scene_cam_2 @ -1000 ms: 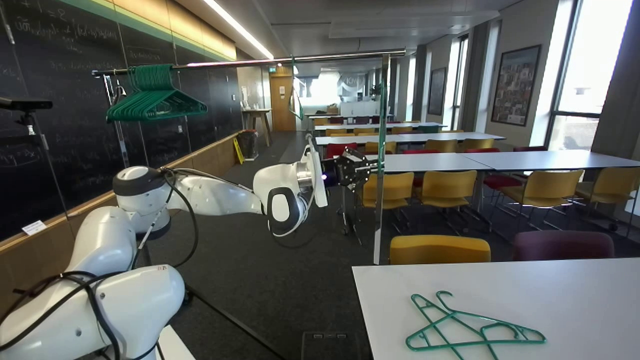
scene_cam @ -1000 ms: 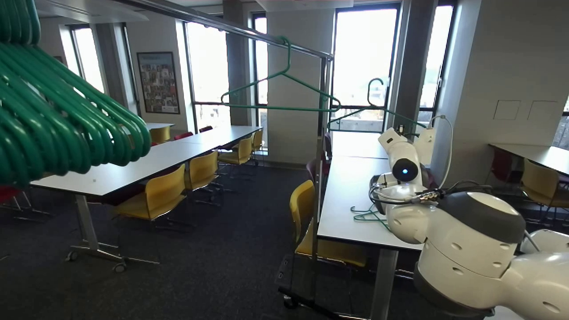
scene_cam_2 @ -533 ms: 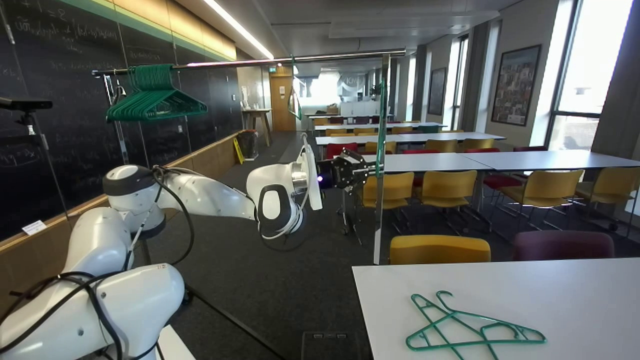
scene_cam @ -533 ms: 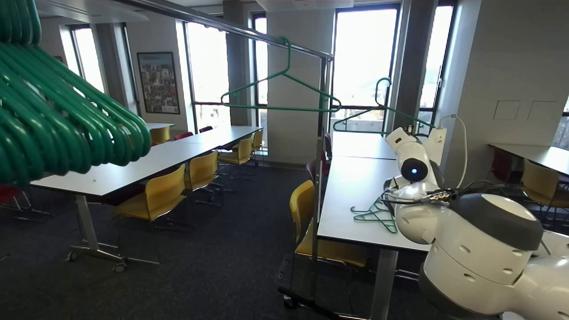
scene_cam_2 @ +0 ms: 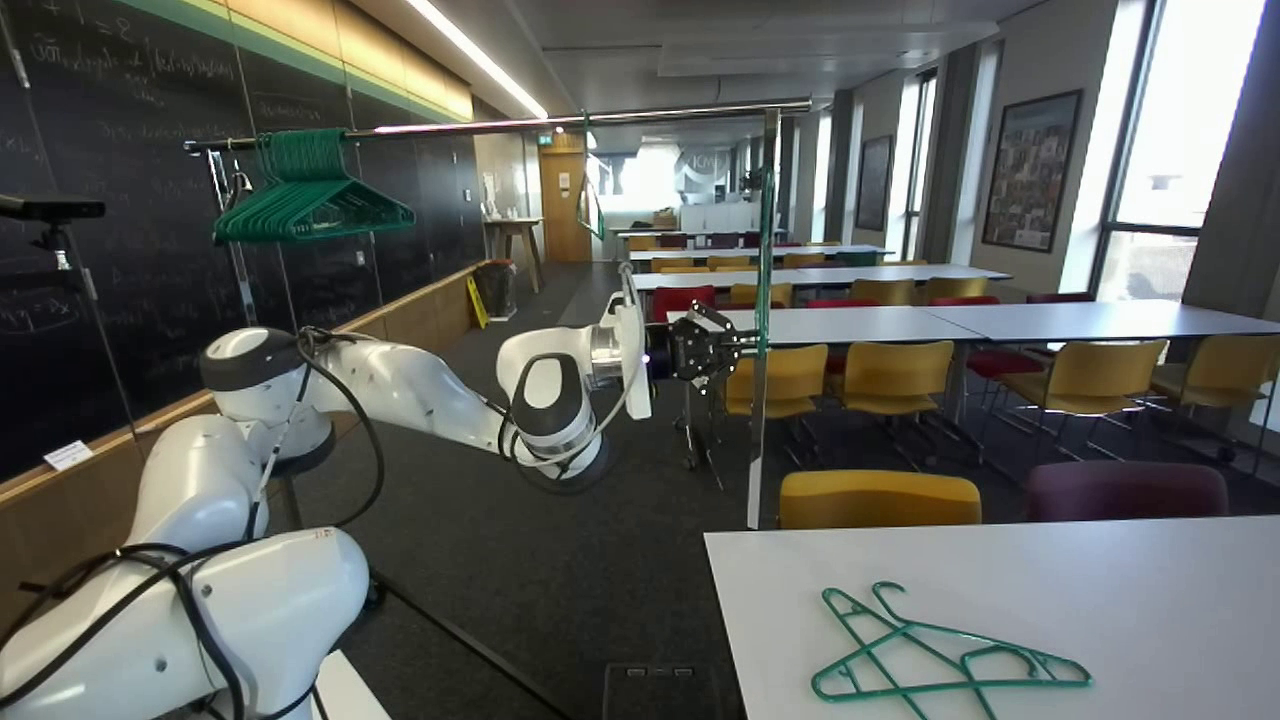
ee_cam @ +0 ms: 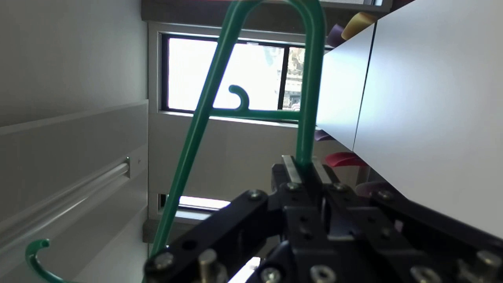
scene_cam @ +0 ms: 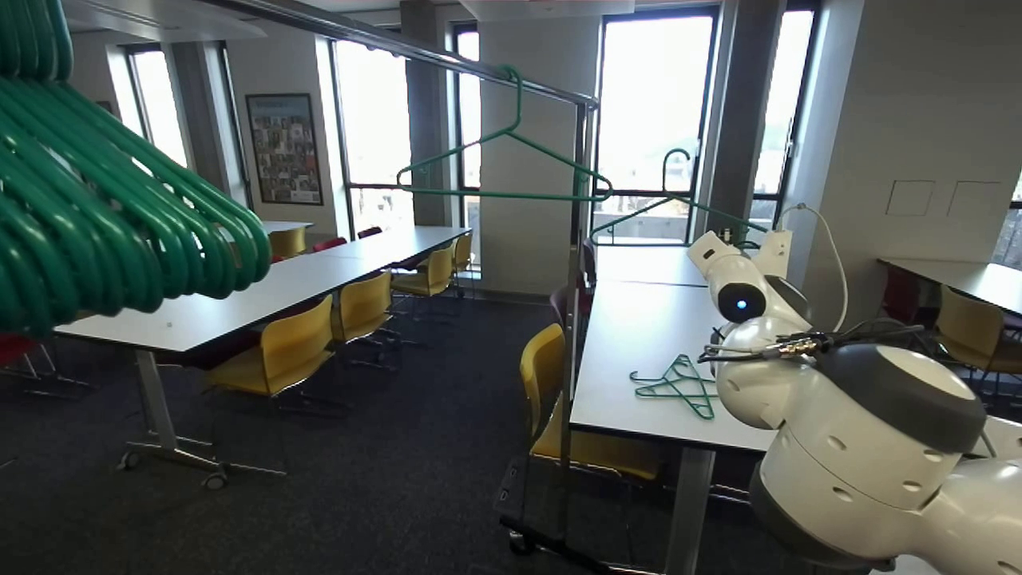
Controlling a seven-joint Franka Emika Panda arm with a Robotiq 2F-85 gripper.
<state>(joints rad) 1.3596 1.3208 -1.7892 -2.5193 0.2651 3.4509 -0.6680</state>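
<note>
Your gripper (ee_cam: 305, 169) clasped a green hanger (ee_cam: 311, 90) by its lower bar (ee_cam: 307, 137), presumably to leave the hook (scene_cam: 665, 172) free above. You held it upright in midair, overlapping the rack post (scene_cam_2: 757, 440) in an exterior view.

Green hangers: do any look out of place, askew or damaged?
Mildly odd: the loose hangers lie crossed over each other on the white table, untidy against the hanging bunch lined up on the rail. The held hanger shows no visible break.
</note>
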